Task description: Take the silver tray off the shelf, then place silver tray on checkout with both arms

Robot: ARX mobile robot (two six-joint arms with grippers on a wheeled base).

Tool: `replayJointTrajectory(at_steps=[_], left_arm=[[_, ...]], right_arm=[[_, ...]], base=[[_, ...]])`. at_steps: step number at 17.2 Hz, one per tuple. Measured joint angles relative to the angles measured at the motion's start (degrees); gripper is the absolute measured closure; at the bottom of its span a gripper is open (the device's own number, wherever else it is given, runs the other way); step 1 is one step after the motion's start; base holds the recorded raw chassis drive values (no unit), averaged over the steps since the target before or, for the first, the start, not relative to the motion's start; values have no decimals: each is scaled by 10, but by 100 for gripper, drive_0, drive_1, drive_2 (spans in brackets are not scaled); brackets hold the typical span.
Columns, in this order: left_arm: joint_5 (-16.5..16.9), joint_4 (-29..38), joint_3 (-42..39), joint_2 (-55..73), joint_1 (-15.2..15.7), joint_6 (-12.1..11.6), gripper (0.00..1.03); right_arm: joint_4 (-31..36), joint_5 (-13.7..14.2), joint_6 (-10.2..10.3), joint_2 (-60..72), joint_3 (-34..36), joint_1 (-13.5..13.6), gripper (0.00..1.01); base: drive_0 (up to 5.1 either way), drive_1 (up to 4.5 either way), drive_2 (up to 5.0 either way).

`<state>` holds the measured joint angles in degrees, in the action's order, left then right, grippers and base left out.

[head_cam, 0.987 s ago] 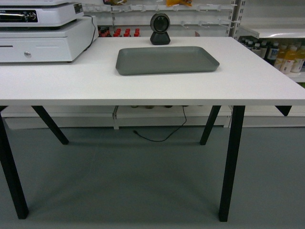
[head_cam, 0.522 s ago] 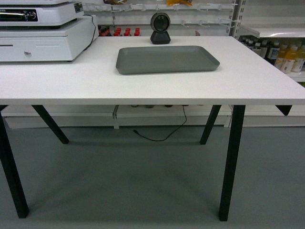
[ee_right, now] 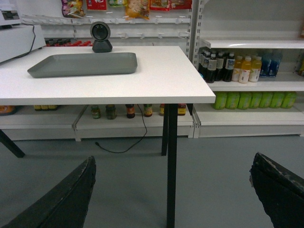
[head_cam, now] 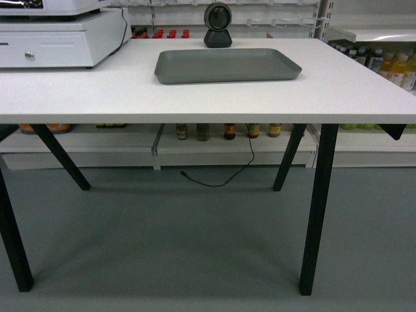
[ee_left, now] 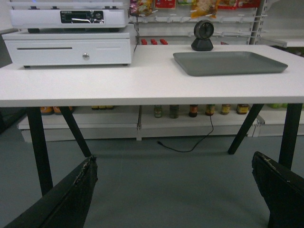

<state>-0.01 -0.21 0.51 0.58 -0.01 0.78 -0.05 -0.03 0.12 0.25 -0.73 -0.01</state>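
The silver tray lies flat on the white checkout, just in front of the round black scanner. The same tray appears at the right in the left wrist view, and the tray at the left in the right wrist view. My left gripper is open, low, in front of the table, with only grey floor between its fingers. My right gripper is open too, low, near the checkout's right front leg. Neither gripper appears in the head view. Neither touches the tray.
A white cash drawer with a register occupies the checkout's back left. Store shelves with bottles stand behind and to the right. A black cable trails on the floor under the table. Black slanted legs hold the top.
The head view has dropped and shifted: the tabletop and tray sit higher in the frame, and jars on the low shelf behind now show under the table. The tray has not moved on the checkout.
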Motion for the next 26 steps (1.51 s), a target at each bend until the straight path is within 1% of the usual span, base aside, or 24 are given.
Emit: replayJointTrajectory(at_steps=[26], left_arm=[[0,-1,0,0,0,-2,5]], right_arm=[[-2,0,-1,0,0,0,3]], base=[[0,0,0]])
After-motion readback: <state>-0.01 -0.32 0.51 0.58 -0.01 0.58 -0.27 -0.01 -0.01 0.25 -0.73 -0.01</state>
